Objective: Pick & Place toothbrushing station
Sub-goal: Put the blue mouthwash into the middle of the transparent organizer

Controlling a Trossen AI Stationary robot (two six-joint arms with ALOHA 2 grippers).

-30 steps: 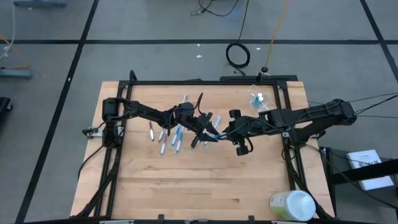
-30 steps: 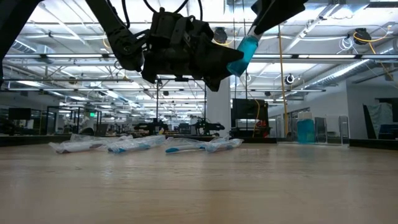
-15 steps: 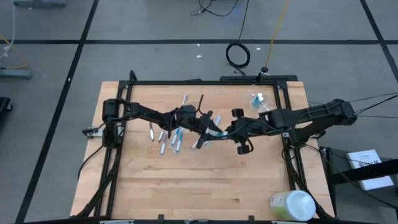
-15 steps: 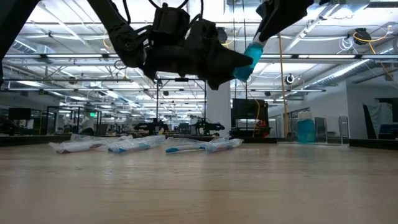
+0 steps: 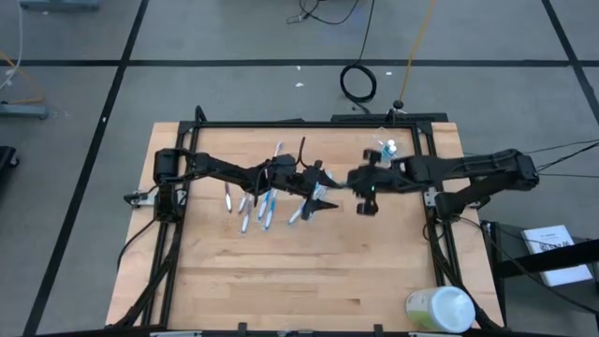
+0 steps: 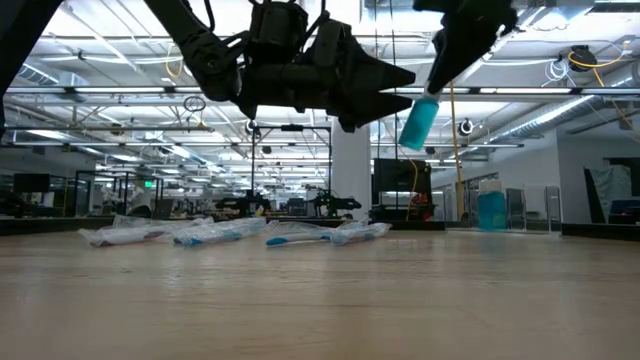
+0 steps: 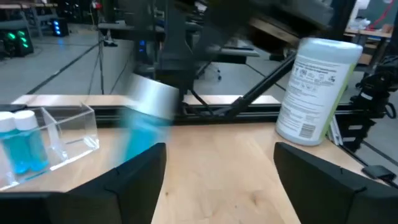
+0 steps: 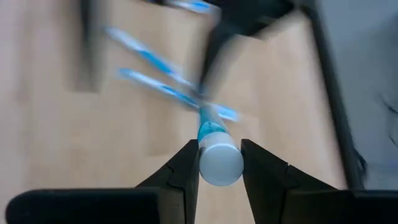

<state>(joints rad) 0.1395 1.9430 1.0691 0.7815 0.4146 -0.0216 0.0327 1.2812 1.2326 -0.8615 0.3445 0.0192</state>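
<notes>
We see a light wood worktop (image 5: 281, 271) inside a black frame, grey floor with dark lines around it. The low view looks into a large hall with ceiling lights and trusses.

Left tool (image 5: 323, 195) is near the worktop's centre, above the surface, released: fingers (image 7: 134, 171) spread wide with nothing between them. Right tool (image 5: 358, 180) sits just beside it at 3 o'clock, clenched on a small tube (image 8: 217, 158) with blue contents; it hangs clear of the wood in the low view (image 6: 420, 120).

Toothbrushes (image 5: 255, 208) lie scattered at 9 o'clock of centre, flat on the wood. A clear cup (image 7: 65, 134) with more tubes (image 7: 18, 146) stands near the 1 o'clock edge. A large green-and-white container (image 5: 440, 309) lies at the 5 o'clock corner.
</notes>
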